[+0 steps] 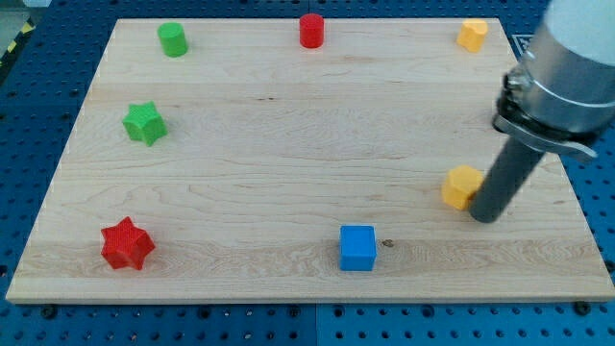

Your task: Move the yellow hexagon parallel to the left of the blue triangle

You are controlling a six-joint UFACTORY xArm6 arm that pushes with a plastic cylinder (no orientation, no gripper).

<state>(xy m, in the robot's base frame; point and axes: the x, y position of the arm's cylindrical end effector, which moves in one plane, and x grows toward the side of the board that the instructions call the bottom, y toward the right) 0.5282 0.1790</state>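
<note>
A yellow hexagon [462, 186] lies at the view's right, about mid-height on the wooden board [288, 144]. My tip [485, 216] rests on the board just to the right of and slightly below this yellow block, touching or nearly touching it. A blue block [357, 247], which looks cube-like from here, sits near the view's bottom edge, left of and below the yellow hexagon. A second yellow block [472, 35] sits at the view's top right corner.
A green cylinder [173, 39] sits at top left, a red cylinder [311, 31] at top centre. A green star [145, 123] is at the left, a red star [127, 244] at bottom left. The arm's grey body [572, 58] overhangs the right edge.
</note>
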